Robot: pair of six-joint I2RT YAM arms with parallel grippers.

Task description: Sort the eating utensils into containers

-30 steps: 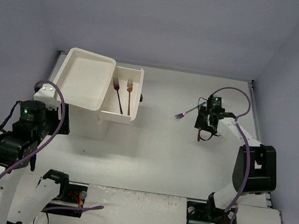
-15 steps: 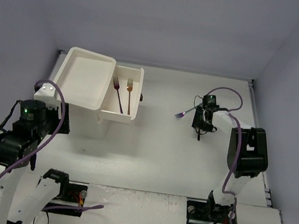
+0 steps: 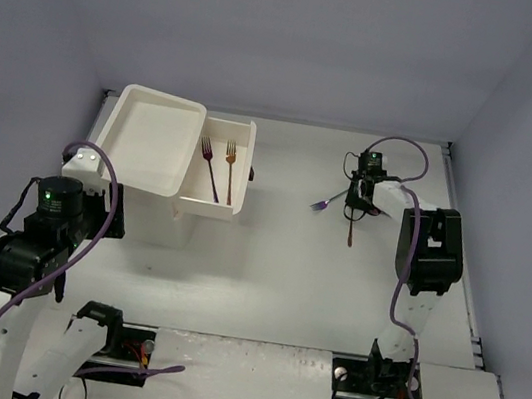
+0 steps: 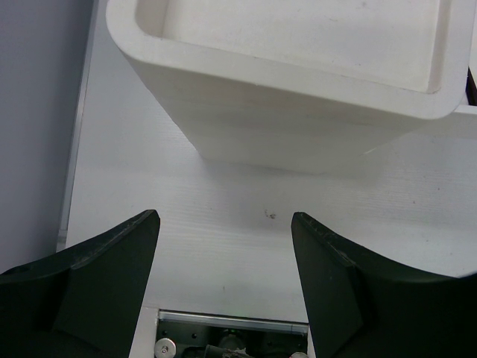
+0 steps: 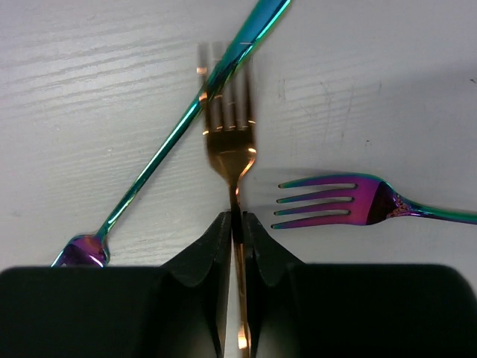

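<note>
My right gripper point(image 5: 235, 218) is shut on the neck of a gold fork point(image 5: 229, 123), tines pointing away; in the top view the gripper point(image 3: 357, 202) is at the right back of the table with the fork's handle point(image 3: 351, 233) below it. An iridescent fork point(image 5: 335, 202) lies just right of it, and an iridescent utensil point(image 5: 182, 123) crosses the gold tines. The white drawer unit point(image 3: 150, 141) stands at the back left; its pulled-out drawer point(image 3: 212, 206) holds a purple fork point(image 3: 210, 165) and a gold fork point(image 3: 230, 169). My left gripper point(image 4: 225, 224) is open and empty, near the unit point(image 4: 298, 112).
Grey walls enclose the table on the left, back and right. The arm bases sit at the near edge point(image 3: 219, 369). An iridescent utensil's end point(image 3: 321, 204) pokes out left of the right gripper.
</note>
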